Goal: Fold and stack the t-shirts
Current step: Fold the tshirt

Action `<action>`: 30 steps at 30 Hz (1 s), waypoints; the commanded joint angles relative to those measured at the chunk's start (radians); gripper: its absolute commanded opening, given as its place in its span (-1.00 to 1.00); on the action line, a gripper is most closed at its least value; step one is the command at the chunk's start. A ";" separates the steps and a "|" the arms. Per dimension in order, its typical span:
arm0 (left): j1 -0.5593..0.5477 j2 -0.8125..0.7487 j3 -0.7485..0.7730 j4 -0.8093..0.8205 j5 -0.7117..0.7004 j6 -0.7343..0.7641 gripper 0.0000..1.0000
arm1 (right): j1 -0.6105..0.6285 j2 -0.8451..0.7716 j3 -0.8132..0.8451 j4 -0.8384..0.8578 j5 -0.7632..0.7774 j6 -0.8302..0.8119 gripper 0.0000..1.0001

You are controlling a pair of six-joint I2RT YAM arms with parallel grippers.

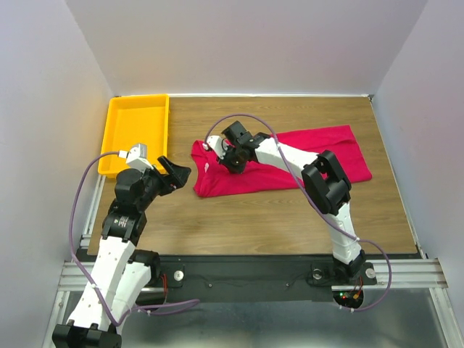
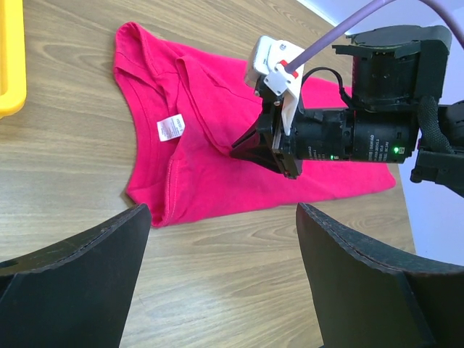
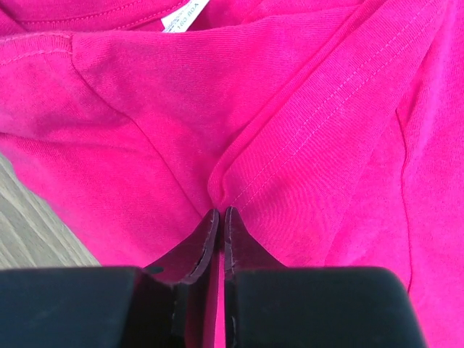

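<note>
Pinching a fold of the t-shirt point(image 1: 341, 156) near its collar, R gripper point(image 3: 220, 212) is clamping tight; shirt's lying lengthwise L-R, L gripper point(image 1: 176, 172) is gaping open just off the collar end.

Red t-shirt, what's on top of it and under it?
On the red t-shirt sit its white label and the right arm, jaws shut on a fold. Wooden table shows around it; anything beneath the cloth is hidden.
</note>
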 commanded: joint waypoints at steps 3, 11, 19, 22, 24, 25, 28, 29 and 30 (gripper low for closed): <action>0.006 -0.021 -0.008 0.037 0.009 0.003 0.85 | 0.008 -0.046 0.073 0.025 0.044 0.039 -0.90; 0.006 -0.011 -0.004 0.038 0.015 0.008 0.85 | -0.033 -0.017 0.136 0.039 0.178 0.067 -0.91; 0.006 -0.005 -0.008 0.043 0.016 0.012 0.85 | -0.065 0.024 0.187 0.075 0.306 0.069 -0.89; 0.006 -0.006 -0.010 0.047 0.020 0.009 0.85 | -0.073 0.043 0.210 0.086 0.336 0.076 -0.89; 0.006 -0.008 -0.014 0.054 0.021 0.009 0.85 | -0.078 0.050 0.216 0.089 0.343 0.076 -0.89; 0.006 -0.006 -0.014 0.055 0.023 0.011 0.85 | -0.078 0.052 0.216 0.091 0.351 0.076 -0.87; 0.006 -0.005 -0.018 0.057 0.026 0.011 0.85 | -0.082 0.060 0.215 0.097 0.366 0.078 -0.83; 0.006 -0.003 -0.019 0.057 0.027 0.011 0.84 | -0.085 0.063 0.216 0.097 0.371 0.081 -0.81; 0.006 -0.003 -0.021 0.058 0.027 0.011 0.84 | -0.087 0.066 0.218 0.101 0.376 0.085 -0.80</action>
